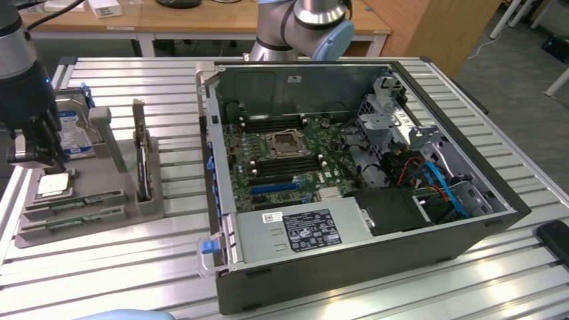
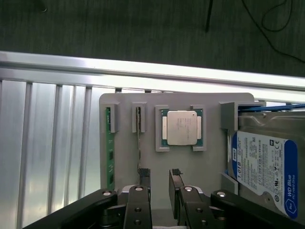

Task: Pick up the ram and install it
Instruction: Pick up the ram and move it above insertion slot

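Observation:
Two green ram sticks stand on edge in slots of a grey holder tray [image 1: 106,200]: one ram stick [image 2: 109,152] in the outer slot and a second ram stick [image 2: 138,136] beside it. They also show in the exterior view as ram [image 1: 76,200] near the tray's front. My gripper [image 2: 159,175] hovers above the tray, open, with bare tray between its fingers. One fingertip [image 2: 144,172] sits over the line of the second stick. In the exterior view the gripper [image 1: 42,163] hangs over the tray at the exterior view's left.
A CPU [image 2: 180,128] and a blue-labelled hard drive [image 2: 264,167] rest in the same tray, and a dark expansion card [image 1: 140,160] stands upright in it. An open computer case [image 1: 356,253] with its motherboard [image 1: 284,157] lies on the slatted table [image 1: 169,87].

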You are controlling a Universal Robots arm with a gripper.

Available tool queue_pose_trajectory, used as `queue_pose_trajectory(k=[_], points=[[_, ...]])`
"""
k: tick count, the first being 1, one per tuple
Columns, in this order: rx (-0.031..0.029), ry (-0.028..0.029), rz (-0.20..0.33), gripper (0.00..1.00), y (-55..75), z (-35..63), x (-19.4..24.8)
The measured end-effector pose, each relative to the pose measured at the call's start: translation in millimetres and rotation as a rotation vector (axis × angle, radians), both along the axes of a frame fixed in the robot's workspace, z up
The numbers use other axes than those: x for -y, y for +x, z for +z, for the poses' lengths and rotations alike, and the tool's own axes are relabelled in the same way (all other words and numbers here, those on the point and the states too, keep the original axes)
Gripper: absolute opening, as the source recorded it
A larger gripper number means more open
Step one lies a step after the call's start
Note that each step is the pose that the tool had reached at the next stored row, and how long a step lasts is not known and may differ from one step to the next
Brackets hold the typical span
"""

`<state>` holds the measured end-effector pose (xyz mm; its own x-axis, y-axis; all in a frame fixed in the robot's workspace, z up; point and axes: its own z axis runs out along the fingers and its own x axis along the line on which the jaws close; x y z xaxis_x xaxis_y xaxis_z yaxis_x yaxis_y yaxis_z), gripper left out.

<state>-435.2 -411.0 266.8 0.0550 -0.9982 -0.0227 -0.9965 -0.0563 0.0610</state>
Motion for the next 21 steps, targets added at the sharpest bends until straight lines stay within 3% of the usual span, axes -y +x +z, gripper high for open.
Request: queue_pose_trajectory(k=[15, 17, 19, 21], points=[[-0.0001, 0.0001, 0.000, 0.30, 10.1, 0.0, 37.8], [0.0000, 0.0000, 0.000, 0.30, 10.9, 0.0, 41.3], [0.0045, 0.0000, 0.000, 0.30, 10.8, 0.1, 41.7], [0.0156, 0.0000, 0.000, 0.30, 10.8, -0.1, 41.7]])
